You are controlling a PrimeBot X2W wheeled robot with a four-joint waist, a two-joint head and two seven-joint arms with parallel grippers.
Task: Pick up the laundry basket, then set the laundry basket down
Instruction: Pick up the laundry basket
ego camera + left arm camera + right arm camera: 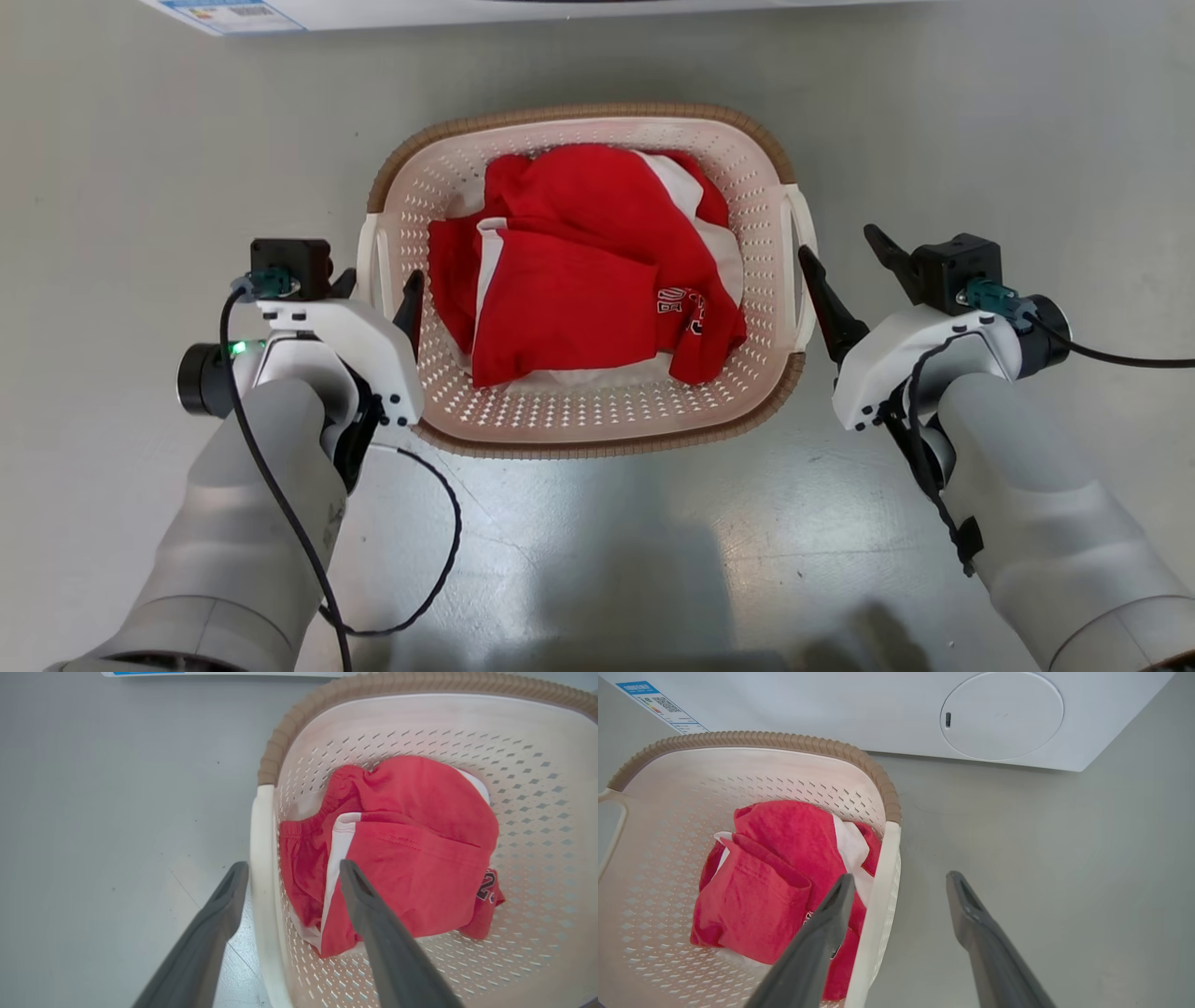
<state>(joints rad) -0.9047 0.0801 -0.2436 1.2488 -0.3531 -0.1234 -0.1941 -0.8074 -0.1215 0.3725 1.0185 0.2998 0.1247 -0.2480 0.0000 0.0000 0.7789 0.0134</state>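
Although the white washing machine (808,704) was cut off at the far edge of the scene, its smooth front showed a round flap (1001,716) and a blue-headed label (654,704) too small to read. Glossy grey floor (140,187) spread around it. Near the machine, between the two arms, was the laundry basket (597,411): cream plastic, rounded-rectangular, its walls pierced with small diamond holes and its rim brown and ribbed like weave. Its base was hidden from above, so contact with the floor could not be told. A crumpled red garment (579,280) with white panels lay inside and covered most of the bottom; the dark lettering (681,308) on it was folded and unreadable. The left gripper (378,280) had its jaws wide, straddling the basket's left white handle (261,858), one dark finger inside and one outside, not pinching it. The right gripper (901,876) also held its jaws wide at the right handle (795,243). The right wrist view put the white edge between them, but touch could not be told.
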